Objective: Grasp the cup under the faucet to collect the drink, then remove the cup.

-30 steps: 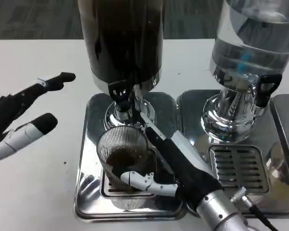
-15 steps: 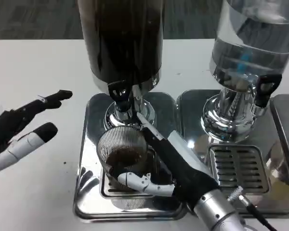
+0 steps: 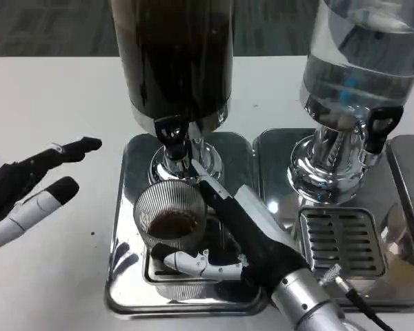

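Cup (image 3: 171, 222) under the dark dispenser's faucet (image 3: 174, 141), the right hand (image 3: 243, 238) open around it, not yet gripping.

The ribbed cup stands on the steel drip tray (image 3: 127, 276) with some brown drink in its bottom, so collecting looks underway or just finished; no stream is plainly visible. The right hand is open around it from the robot's right, one finger along the front, others behind. The next move calls for closing the right hand on the cup. The left hand (image 3: 31, 189) hovers over the bench (image 3: 48, 103), fingers spread, holding nothing.
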Controlling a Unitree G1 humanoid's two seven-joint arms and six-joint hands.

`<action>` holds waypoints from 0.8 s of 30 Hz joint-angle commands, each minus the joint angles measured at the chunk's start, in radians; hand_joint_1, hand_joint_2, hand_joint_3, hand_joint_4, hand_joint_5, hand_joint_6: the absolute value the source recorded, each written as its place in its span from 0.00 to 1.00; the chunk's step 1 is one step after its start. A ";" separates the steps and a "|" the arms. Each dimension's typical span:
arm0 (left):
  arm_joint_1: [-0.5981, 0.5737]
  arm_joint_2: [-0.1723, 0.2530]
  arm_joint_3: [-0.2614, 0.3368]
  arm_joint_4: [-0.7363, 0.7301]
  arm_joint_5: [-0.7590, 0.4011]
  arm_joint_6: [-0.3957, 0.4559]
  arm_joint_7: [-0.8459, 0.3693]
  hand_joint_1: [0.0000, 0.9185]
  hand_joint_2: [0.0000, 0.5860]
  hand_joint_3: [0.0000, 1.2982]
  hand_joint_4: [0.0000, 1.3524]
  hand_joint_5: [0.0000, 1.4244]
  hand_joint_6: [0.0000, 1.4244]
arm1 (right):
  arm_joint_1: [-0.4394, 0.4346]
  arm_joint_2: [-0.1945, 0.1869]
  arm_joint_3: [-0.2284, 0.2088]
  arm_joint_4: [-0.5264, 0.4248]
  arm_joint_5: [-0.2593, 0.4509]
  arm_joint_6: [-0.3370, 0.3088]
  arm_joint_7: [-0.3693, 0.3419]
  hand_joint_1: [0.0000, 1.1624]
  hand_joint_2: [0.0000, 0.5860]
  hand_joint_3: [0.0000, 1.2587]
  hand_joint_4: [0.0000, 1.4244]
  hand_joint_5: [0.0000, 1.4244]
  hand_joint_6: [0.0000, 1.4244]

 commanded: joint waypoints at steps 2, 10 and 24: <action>0.006 0.002 -0.005 0.009 -0.020 0.001 -0.009 0.00 0.14 0.17 0.10 0.09 0.04 | -0.012 -0.001 0.006 0.013 -0.006 0.001 0.000 0.66 0.30 0.00 0.00 0.00 0.05; 0.006 0.006 -0.008 0.015 -0.031 0.006 -0.014 0.00 0.15 0.18 0.11 0.09 0.04 | -0.015 0.010 0.011 0.016 -0.030 0.014 -0.021 0.68 0.30 0.00 0.00 0.00 0.07; 0.009 0.010 -0.005 0.020 -0.040 0.006 -0.028 0.00 0.14 0.19 0.12 0.10 0.05 | -0.014 0.024 0.013 0.036 -0.027 0.013 -0.034 0.68 0.31 0.00 0.00 0.00 0.12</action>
